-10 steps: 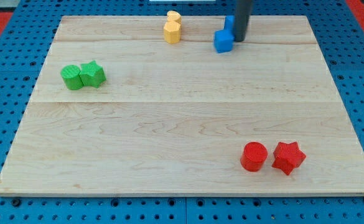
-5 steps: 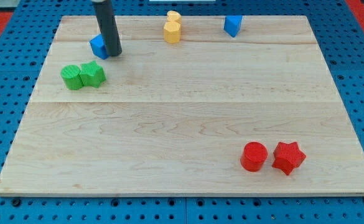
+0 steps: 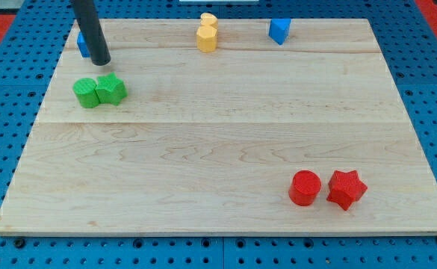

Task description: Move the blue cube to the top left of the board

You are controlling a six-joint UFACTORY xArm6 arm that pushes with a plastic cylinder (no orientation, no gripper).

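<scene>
The blue cube (image 3: 83, 45) sits near the board's top left corner, mostly hidden behind my dark rod. My tip (image 3: 101, 63) rests on the wooden board (image 3: 218, 134) at the cube's lower right side, touching or almost touching it. A second blue block (image 3: 279, 30) stands near the top edge, right of centre.
A green cylinder (image 3: 86, 93) and a green star-like block (image 3: 111, 89) sit side by side just below my tip. Two yellow blocks (image 3: 207, 34) stand together at the top centre. A red cylinder (image 3: 305, 187) and a red star (image 3: 346, 188) lie at the bottom right.
My rod has swept left along the top of the board, pushing the blue cube from right of centre to the top left corner. The other blocks have not moved.
</scene>
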